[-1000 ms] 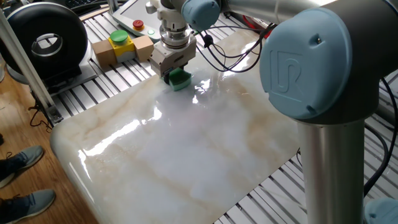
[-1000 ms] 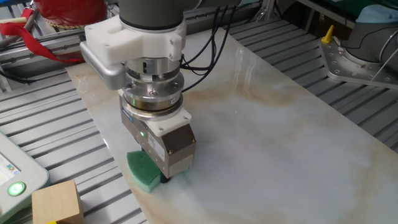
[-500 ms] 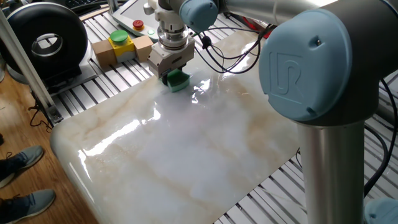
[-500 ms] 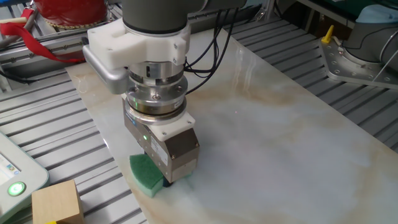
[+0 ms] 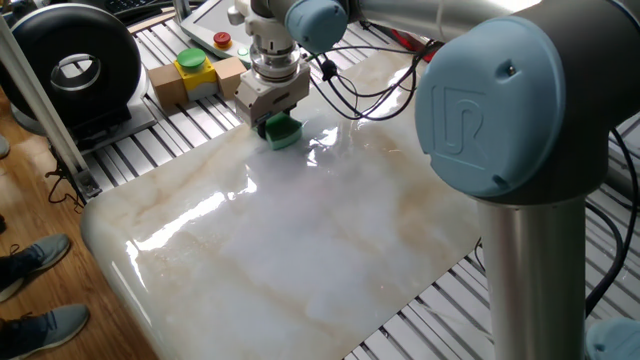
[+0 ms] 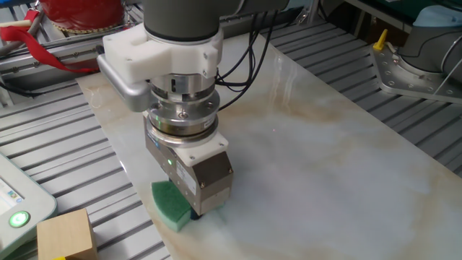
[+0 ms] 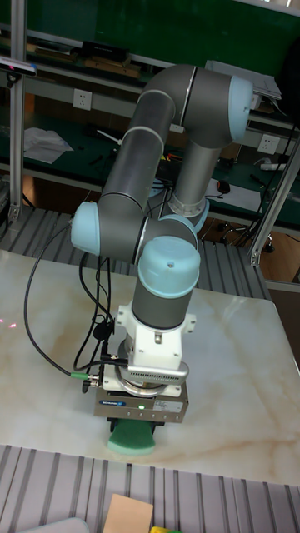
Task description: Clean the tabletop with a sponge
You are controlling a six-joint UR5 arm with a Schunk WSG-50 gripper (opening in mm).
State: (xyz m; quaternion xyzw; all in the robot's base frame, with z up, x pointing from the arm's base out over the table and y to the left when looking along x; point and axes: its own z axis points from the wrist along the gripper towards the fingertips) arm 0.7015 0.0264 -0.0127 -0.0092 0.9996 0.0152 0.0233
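Observation:
The green sponge (image 5: 281, 129) (image 6: 169, 205) (image 7: 132, 438) rests flat on the marble tabletop (image 5: 300, 230) (image 6: 325, 152) (image 7: 242, 375), close to the slab edge nearest the cardboard box. My gripper (image 5: 276, 122) (image 6: 196, 209) (image 7: 135, 426) points straight down and is shut on the sponge, pressing it against the slab. The fingertips are mostly hidden behind the gripper body and the sponge.
A cardboard box (image 5: 195, 78) (image 6: 66, 235) with a yellow-and-green button stands on the ribbed aluminium frame (image 5: 160, 140) beside the sponge. A black round device (image 5: 72, 65) sits further out. Black cables (image 5: 350, 85) hang from the wrist over the slab. A tablet (image 6: 18, 198) lies nearby.
The gripper and sponge have slid a short way along the tabletop, parallel to the slab edge by the cardboard box. The grip stays the same.

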